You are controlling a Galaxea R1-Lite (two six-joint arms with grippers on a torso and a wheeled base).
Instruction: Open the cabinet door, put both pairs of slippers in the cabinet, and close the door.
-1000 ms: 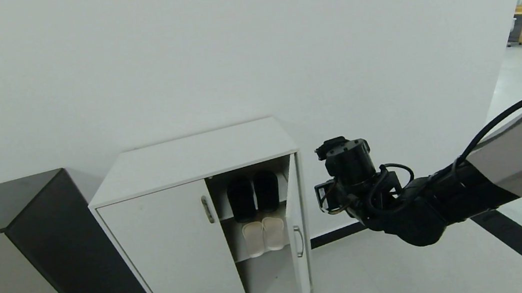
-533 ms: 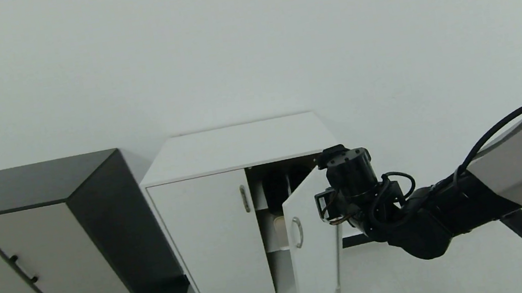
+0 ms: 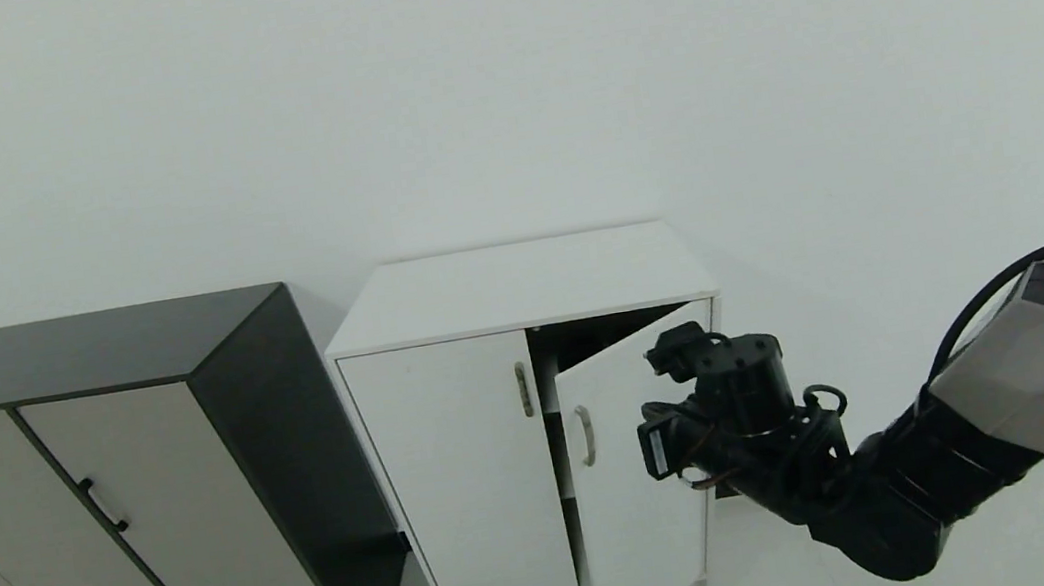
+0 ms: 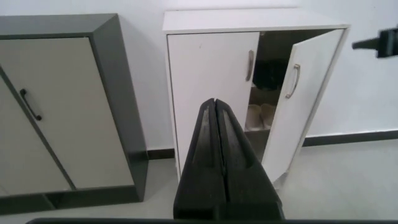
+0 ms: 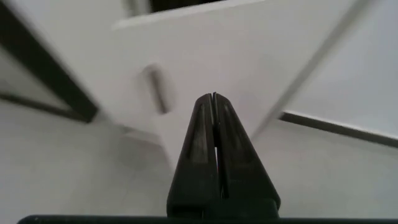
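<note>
— Two cabinets, is that right? Which is the bigger?
— The black cabinet (image 3: 101, 469) with pale doors. It stands well off to the left of the right hand (image 5: 214, 101), backed against the wall (image 3: 495, 85). Just beside it is the white cabinet (image 3: 521, 283), the one the task concerns, directly ahead of both hands.
— And its doors?
— The left door (image 3: 460, 473) sits flush. The right door (image 3: 640, 499) stands partly open, angled out toward the right hand. That hand's tip lies close to the door's outer face, just beside the door handle (image 5: 154, 87) (whether it actually touches, I cannot tell).
— How are the hands themselves?
— Each has its fingers pressed together, with nothing between them. The left hand (image 4: 216, 104) sits back from the white cabinet, well apart from it, pointing toward the left door.
— And the slippers?
— Inside, beyond the left hand, seen through the gap between the doors. A dark pair (image 4: 268, 71) sits higher up, dim in the shadow. A light pair (image 4: 261, 115) sits below it, the two slippers side by side.
</note>
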